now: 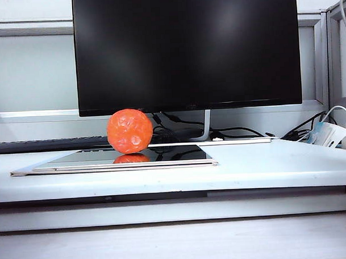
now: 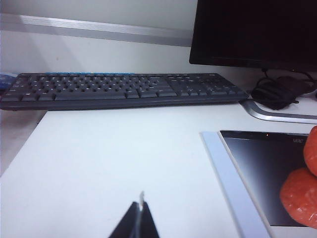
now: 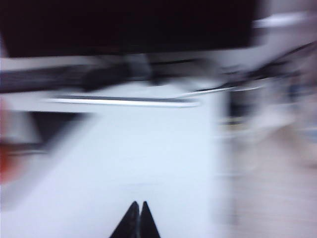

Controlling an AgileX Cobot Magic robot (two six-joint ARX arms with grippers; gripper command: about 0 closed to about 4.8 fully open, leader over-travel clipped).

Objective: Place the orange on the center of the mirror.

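Orange: the orange [image 1: 129, 131] sits on the mirror [image 1: 179, 154], toward its far edge and left of the middle as the exterior view shows it; a red reflection lies in the glass right under it. In the left wrist view only a sliver of it [image 2: 312, 151] shows at the frame's edge, with the reflection below.

Mirror: flat on the white worktop [image 1: 276, 165], pale rim around dark glass [image 2: 257, 163]; nothing but the orange rests on it.

Left pincer: the left pincer [image 2: 140, 213] hangs over bare worktop [image 2: 109, 163], fingertips nearly together, most likely holding something small and pale. The orange and the mirror lie off to one side of it, well apart.

Right pincer: the right pincer [image 3: 138, 210] shows its two dark tips together with nothing between them. The right wrist picture is heavily smeared; a red blur at its edge may be the orange, though I cannot tell for sure. The tips are over white worktop [image 3: 148, 148], away from that blur.

Exterior view: neither pincer shows there.

Behind the mirror: a dark keyboard [image 2: 119, 89] lies along the back of the worktop, and a big black monitor [image 1: 187, 49] stands over it with a tangle of cables [image 1: 235, 132] at its foot.

Far right: a small white box [image 1: 326, 134] with a cable.
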